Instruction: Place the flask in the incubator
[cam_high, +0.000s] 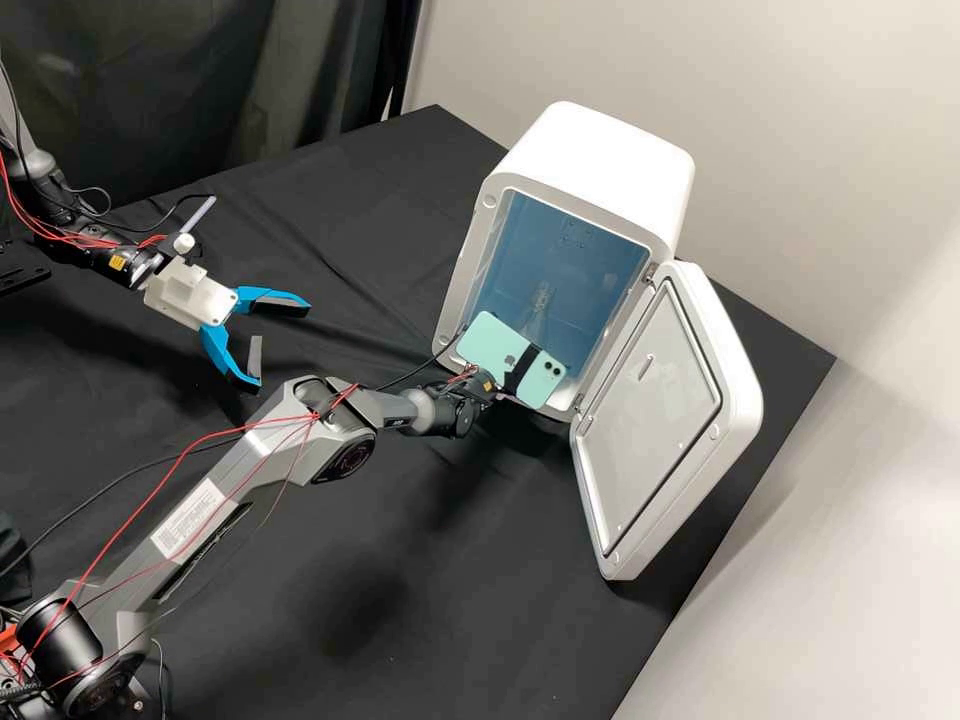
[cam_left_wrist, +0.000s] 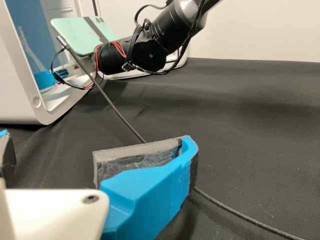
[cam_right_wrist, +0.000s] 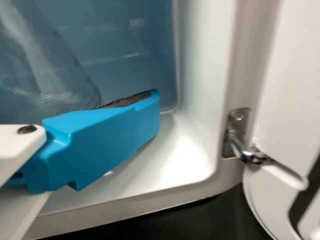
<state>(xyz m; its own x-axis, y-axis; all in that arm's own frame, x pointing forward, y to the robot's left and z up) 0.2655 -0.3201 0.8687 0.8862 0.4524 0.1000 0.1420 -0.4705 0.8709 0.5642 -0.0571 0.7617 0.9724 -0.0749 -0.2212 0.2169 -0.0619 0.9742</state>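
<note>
White outside and pale blue inside, the incubator (cam_high: 600, 160) stands on the black bench (cam_high: 420, 580), well apart from the left gripper (cam_high: 280, 343). Its door (cam_high: 660, 420) is swung fully open. The left gripper hangs above the bench with its jaws spread wide and nothing between them. The right arm (cam_high: 300, 440) stretches to the mouth of the incubator, and a mint-green phone (cam_high: 510, 360) strapped on its wrist sits right at the opening.

From the left wrist, one blue finger (cam_left_wrist: 150, 195) of the left gripper is close in front. Far ahead of it the right gripper (cam_left_wrist: 47, 79) is inside the incubator, low near the chamber floor.

From the right wrist, the clear flask (cam_right_wrist: 45, 75) is inside the incubator, just beside the right gripper. Whether the right gripper clamps the flask or is only next to it, I cannot tell. The door hinge (cam_right_wrist: 240, 145) is on the other side of the gripper from the flask.
</note>
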